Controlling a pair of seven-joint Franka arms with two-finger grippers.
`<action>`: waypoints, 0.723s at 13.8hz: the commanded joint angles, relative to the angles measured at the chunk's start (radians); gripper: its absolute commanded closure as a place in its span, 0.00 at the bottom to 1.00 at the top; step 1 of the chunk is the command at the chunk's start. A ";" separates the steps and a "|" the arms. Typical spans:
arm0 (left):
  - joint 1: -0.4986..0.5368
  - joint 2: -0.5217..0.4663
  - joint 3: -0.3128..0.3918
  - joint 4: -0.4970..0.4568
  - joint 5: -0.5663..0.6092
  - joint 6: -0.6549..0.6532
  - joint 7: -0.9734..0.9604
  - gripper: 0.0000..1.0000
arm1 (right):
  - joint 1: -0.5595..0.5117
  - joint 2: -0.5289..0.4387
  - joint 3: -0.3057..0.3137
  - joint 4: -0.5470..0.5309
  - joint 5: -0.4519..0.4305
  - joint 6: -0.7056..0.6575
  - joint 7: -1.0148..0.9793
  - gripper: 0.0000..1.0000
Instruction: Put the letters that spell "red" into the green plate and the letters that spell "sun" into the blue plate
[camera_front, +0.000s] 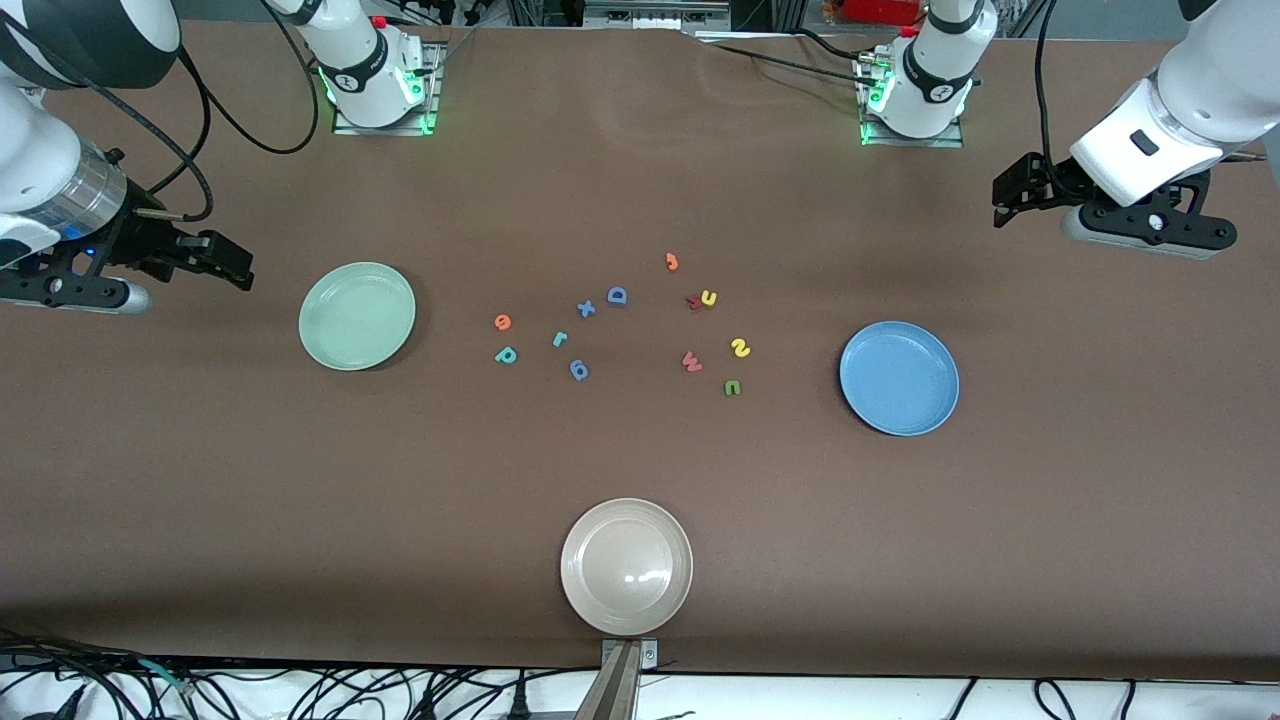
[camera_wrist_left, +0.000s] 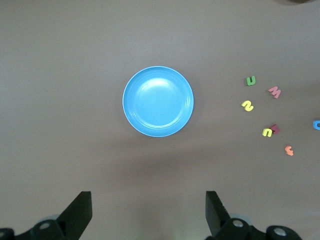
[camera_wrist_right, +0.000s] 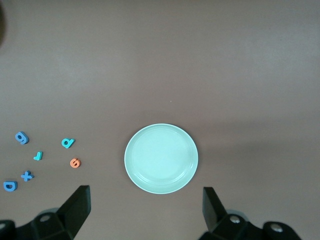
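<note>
The green plate (camera_front: 357, 315) (camera_wrist_right: 161, 158) and the blue plate (camera_front: 899, 377) (camera_wrist_left: 158, 101) lie empty. Between them, toward the green plate, are the orange "e" (camera_front: 502, 322) (camera_wrist_right: 75, 162), teal "d" (camera_front: 506, 355) (camera_wrist_right: 68, 143) and teal "r" (camera_front: 558, 340) (camera_wrist_right: 38, 156). Closer to the blue plate are the yellow "u" (camera_front: 709, 297) (camera_wrist_left: 267, 132), yellow "s" (camera_front: 740, 348) (camera_wrist_left: 247, 105) and green "n" (camera_front: 732, 387) (camera_wrist_left: 250, 80). My right gripper (camera_front: 225, 262) (camera_wrist_right: 146, 207) hangs open above the table beside the green plate. My left gripper (camera_front: 1003, 200) (camera_wrist_left: 149, 210) hangs open beside the blue plate.
Other letters lie among them: a blue "x" (camera_front: 586, 308), blue "D" (camera_front: 617, 295), blue "g" (camera_front: 579, 370), an orange letter (camera_front: 672, 262), a dark red letter (camera_front: 694, 302) touching the "u", and a pinkish "w" (camera_front: 691, 362). A beige plate (camera_front: 626, 566) sits near the table's front edge.
</note>
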 joint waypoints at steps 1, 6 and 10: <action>0.009 0.009 -0.001 0.021 -0.024 -0.015 -0.009 0.00 | -0.002 -0.007 0.000 -0.006 0.008 -0.003 -0.004 0.01; 0.009 0.011 -0.001 0.021 -0.020 -0.015 -0.009 0.00 | -0.002 -0.007 0.000 -0.006 0.008 -0.008 -0.006 0.01; -0.007 0.035 -0.009 0.021 -0.015 -0.017 -0.003 0.00 | -0.002 -0.003 0.000 -0.005 0.008 -0.009 -0.015 0.00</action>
